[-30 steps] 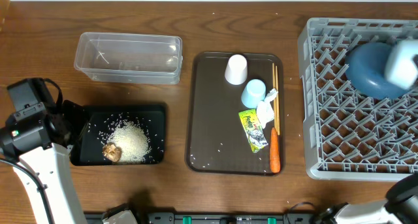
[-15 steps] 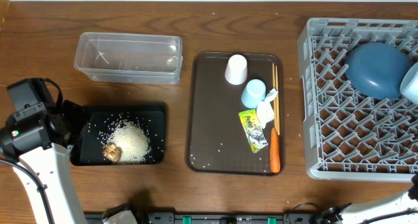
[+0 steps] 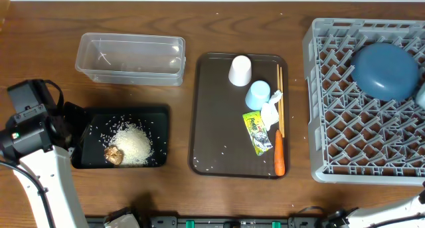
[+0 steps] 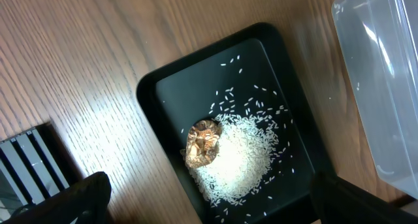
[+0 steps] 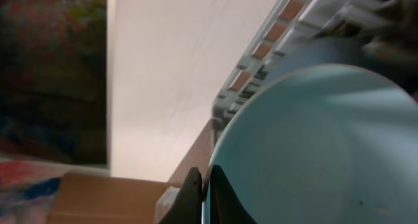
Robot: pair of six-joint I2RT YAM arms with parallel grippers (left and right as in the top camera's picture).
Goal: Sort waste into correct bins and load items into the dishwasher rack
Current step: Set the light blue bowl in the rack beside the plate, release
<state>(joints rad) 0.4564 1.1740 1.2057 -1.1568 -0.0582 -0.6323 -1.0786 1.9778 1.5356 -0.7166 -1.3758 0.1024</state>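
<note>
White rice and a brown food lump lie in the black tray, beside the clear tub. My left gripper hangs open above the black tray, with the rice and lump under it. The white cup, light-blue cup, tissue, wrapper, carrot and chopsticks sit on the brown serving tray. The dark-blue plate rests in the rack. My right gripper is shut on the pale bowl's rim; only a sliver of the bowl shows overhead.
My left arm stands at the table's left, next to the black tray. The rack fills the table's right side up to the frame's edge. Stray rice grains lie on the serving tray's front part.
My right gripper has carried the bowl from above the plate rightward and toward the front, nearly out of the overhead view. The left arm has not moved.
</note>
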